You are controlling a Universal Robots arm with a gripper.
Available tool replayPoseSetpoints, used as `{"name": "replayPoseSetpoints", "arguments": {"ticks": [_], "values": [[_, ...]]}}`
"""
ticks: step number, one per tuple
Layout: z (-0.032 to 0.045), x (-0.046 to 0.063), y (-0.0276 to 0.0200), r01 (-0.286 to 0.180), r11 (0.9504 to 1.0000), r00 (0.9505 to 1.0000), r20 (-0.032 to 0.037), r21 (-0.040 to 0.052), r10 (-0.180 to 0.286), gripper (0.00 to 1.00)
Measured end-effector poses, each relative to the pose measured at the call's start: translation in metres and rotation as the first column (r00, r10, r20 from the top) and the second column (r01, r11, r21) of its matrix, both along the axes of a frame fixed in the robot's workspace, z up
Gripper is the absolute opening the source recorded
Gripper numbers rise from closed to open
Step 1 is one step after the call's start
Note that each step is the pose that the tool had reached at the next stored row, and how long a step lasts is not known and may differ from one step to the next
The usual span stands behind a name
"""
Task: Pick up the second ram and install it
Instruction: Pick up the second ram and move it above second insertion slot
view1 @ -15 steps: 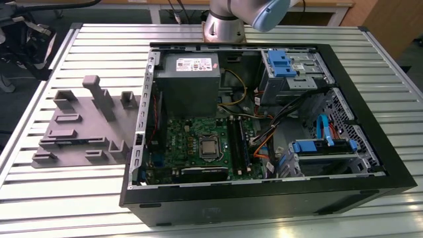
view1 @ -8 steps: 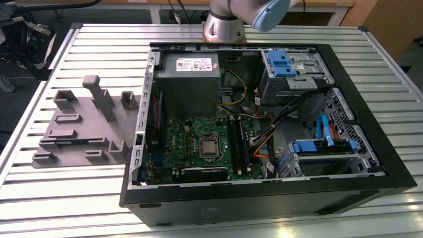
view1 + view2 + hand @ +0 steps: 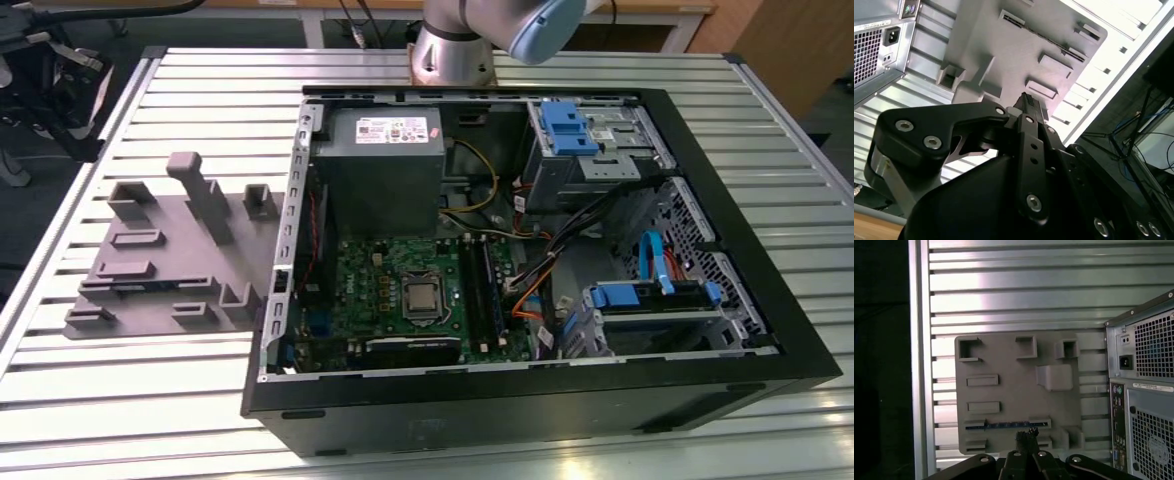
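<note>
Hanging above the grey holder tray (image 3: 1004, 365) with the claw (image 3: 1026, 436) pinched shut and empty. Best to line up square with the second ram (image 3: 1004, 425), sitting on edge in a tray slot beside the PC case (image 3: 1154, 410), and grip mid-length, not the chips.

The ram (image 3: 1004, 425) lies edge-on in the grey tray (image 3: 1004, 360), chips hidden, and the picture's edge cuts off the gripper (image 3: 1026, 435).

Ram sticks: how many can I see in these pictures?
1. The second ram sits in a slot of the grey tray, toward its front edge. Others may be hidden inside the case.
</note>
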State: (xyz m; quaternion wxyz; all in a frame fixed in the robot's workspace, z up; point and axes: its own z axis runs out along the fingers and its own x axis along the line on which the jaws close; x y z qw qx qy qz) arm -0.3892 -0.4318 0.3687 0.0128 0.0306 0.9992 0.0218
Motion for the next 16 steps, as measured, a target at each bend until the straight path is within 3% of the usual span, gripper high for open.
{"name": "replayPoseSetpoints", "arguments": {"ticks": [4, 8, 12, 16], "values": [[0.0000, -0.0001, -0.0001, -0.052, 0.9987, 0.9987, -0.0002, -0.0001, 0.052, 0.11], [-0.0002, -0.0003, -0.0001, -0.116, 0.9933, 0.9933, -0.0001, 0.0000, 0.116, 0.11], [-0.0005, -0.0005, 0.0000, -0.183, 0.9831, 0.9831, 0.0000, 0.0000, 0.183, 0.11], [-0.0008, -0.0008, 0.0000, -0.247, 0.9689, 0.9689, -0.0001, 0.0000, 0.247, 0.11]]}}
